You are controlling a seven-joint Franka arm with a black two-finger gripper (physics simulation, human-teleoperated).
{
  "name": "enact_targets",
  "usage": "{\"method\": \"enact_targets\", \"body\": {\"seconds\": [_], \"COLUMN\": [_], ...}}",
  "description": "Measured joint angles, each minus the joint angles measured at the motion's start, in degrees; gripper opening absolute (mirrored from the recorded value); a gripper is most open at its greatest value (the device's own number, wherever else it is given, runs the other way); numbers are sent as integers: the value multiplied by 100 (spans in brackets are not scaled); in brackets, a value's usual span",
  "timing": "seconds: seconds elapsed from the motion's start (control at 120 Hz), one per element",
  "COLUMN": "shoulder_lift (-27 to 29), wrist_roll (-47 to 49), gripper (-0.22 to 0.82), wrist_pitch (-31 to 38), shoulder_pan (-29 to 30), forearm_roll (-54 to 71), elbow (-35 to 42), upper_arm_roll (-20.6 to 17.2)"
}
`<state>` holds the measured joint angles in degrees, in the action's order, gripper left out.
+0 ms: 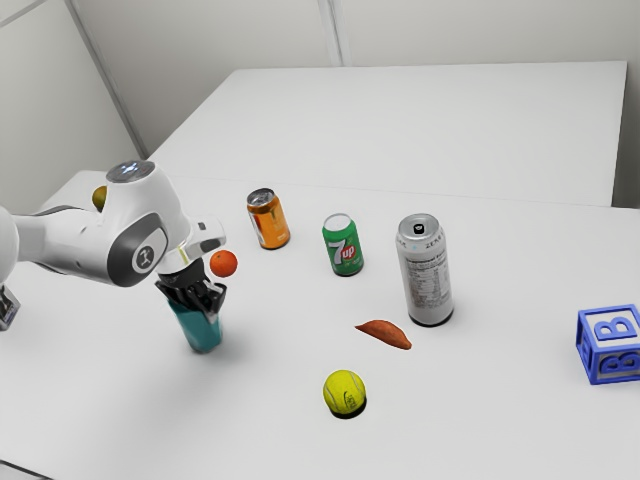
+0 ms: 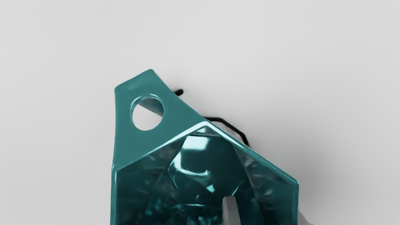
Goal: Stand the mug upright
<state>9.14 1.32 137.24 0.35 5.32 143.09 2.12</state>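
Though set with the gripper [image 1: 203,298] at the upright mug [image 1: 203,333], cannot tell whether clenched or released.

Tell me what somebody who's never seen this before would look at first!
Probably the big white robot arm, coming in from the exterior view's left, with its black gripper at the teal mug. In the wrist view the mug looks huge, with a round hole through its handle. Next might come the bright yellow-green tennis ball near the front and the blue letter block at the exterior view's right edge.
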Motion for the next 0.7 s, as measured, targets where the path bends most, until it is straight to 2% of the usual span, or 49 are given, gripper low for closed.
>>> {"method": "enact_targets", "body": {"seconds": [0.125,0.233,0.333,0.492,0.7], "shoulder_lift": [55,126,218,378,379], "wrist_roll": [13,22,25,13,-4], "gripper": [16,33,43,52,56], "wrist_pitch": [2,1,-13,-126,-909], "shoulder_pan": [-6,-47,-60,-62,-101], "forearm_roll": [-18,-41,-50,-73,-108], "elbow": [-9,-16,-28,-174,-893], "upper_arm_roll": [-1,-1,-1,-7,-33]}}
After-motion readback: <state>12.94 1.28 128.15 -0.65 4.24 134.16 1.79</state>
